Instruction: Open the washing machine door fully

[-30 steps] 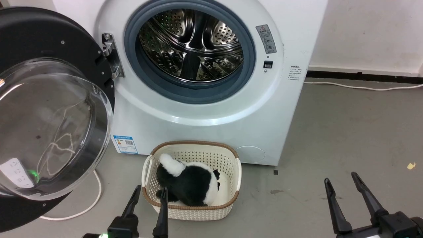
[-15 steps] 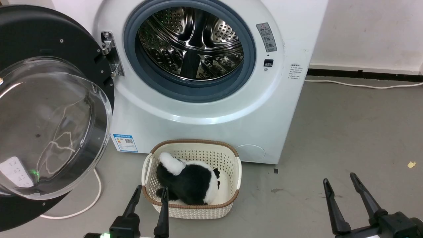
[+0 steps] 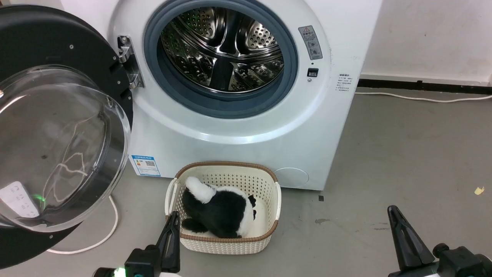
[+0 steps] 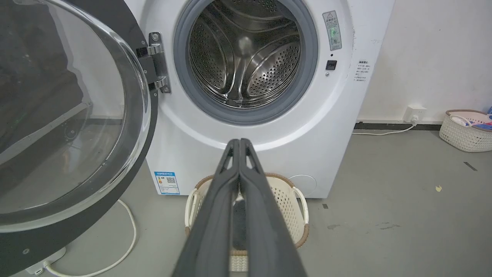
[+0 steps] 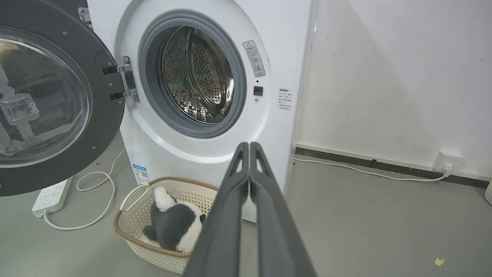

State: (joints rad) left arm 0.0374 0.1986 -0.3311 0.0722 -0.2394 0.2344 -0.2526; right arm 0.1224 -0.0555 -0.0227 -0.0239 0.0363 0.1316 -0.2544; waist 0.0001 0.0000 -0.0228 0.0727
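The white washing machine (image 3: 238, 130) (image 4: 330, 127) (image 5: 276, 38) stands ahead with its steel drum exposed. The glossy black washing machine door (image 3: 57, 127) (image 4: 69, 115) (image 5: 50, 107) with its bulging glass bowl is swung wide to the left on its metal hinge (image 3: 128, 61). My left gripper (image 3: 173, 227) (image 4: 239, 143) is shut with nothing in it, low at the near edge of the basket. Low at the right over the floor, my right gripper (image 3: 396, 213) (image 5: 249, 145) is shut and empty too. Neither touches the door.
A cream woven basket (image 3: 269, 234) (image 5: 130, 231) holding a black-and-white plush toy (image 3: 219, 209) sits on the floor before the washer. A white cable (image 3: 103, 234) and power strip (image 5: 52, 196) lie under the door. Another basket (image 4: 465, 132) stands far right by the wall.
Both grippers have gone from open to shut. The left one hardly moved, the right one sank a little. The door has not moved.
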